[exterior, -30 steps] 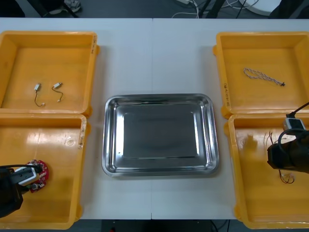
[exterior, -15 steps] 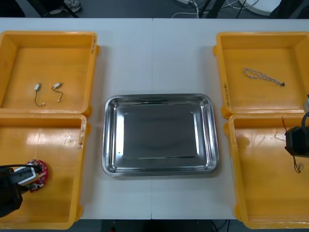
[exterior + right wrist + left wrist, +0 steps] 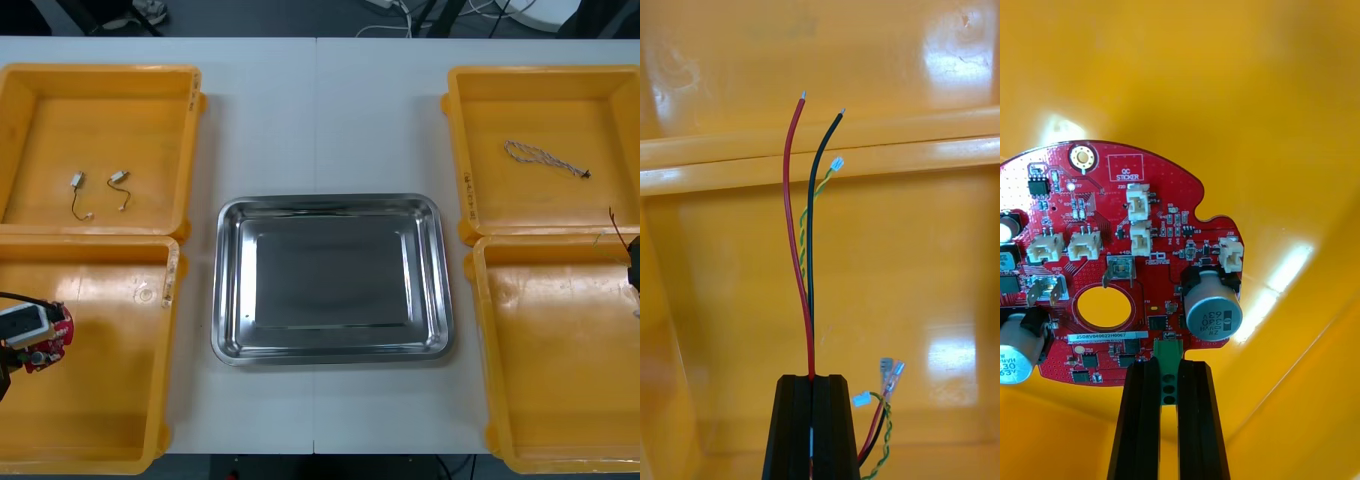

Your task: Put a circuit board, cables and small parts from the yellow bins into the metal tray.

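Observation:
My left gripper (image 3: 28, 345) hangs over the near left yellow bin (image 3: 100, 400), at its outer edge, shut on a round red circuit board (image 3: 50, 338). In the left wrist view the fingers (image 3: 1142, 420) pinch the board (image 3: 1127, 225) at its green connector, and the board is lifted off the bin floor. My right gripper (image 3: 634, 275) is at the table's right edge over the near right bin (image 3: 550, 370), shut on a bundle of cables (image 3: 615, 225). In the right wrist view a red and a black wire (image 3: 801, 240) rise from the shut fingers (image 3: 794, 427), with a thin twisted strand beside them.
The bare metal tray (image 3: 330, 280) lies in the middle between the bins. The far left bin (image 3: 100, 110) holds two small metal parts (image 3: 78, 185) with short leads. A twisted blue and white cable (image 3: 545, 158) lies in the far right bin (image 3: 545, 100).
The left gripper has raised the circuit board off the bin floor and drawn it left. The right gripper has lifted the cables and moved to the right edge.

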Tool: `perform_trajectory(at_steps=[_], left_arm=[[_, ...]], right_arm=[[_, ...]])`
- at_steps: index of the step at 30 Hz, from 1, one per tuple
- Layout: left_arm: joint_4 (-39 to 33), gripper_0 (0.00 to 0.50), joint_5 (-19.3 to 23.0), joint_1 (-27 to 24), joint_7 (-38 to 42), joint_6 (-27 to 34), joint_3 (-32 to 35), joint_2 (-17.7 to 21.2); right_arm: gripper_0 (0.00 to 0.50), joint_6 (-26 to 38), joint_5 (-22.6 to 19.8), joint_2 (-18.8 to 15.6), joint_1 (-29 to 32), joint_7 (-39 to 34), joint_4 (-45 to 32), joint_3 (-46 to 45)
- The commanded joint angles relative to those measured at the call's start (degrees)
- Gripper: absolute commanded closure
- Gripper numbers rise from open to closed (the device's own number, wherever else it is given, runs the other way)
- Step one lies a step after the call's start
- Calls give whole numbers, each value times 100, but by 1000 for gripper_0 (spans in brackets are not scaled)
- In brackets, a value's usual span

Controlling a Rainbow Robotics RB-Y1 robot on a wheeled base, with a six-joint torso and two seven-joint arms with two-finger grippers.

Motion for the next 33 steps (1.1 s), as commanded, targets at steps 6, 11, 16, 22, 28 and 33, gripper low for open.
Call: perform_trajectory(at_steps=[6,11,16,22,28,33], left_arm=[[-778,500,-76,-1114,1705,1376,332,-324],[-1094,500,-94,-1659,2487,2132,315,-403],[-1279,500,-120,-2116,3146,2615,95,-526],[-1446,500,-331,-2766,4052,2941,-468,-737],[-1481,500,-744,-3417,4939,3108,-1259,-1018],[-1481,500,-1140,-3935,5599,3253,-1883,-1440]], right_arm=[[500,27,-714,-646,-323,-205,-172,-151],[500,27,-1145,-857,-525,-170,-172,-90],[500,27,-1461,-1085,-648,-205,-172,51],[500,27,-1646,-1155,-745,-152,-172,69],[500,27,-1953,-1182,-1061,-126,-181,332],[500,27,-1980,-1173,-1369,-82,-330,842]])
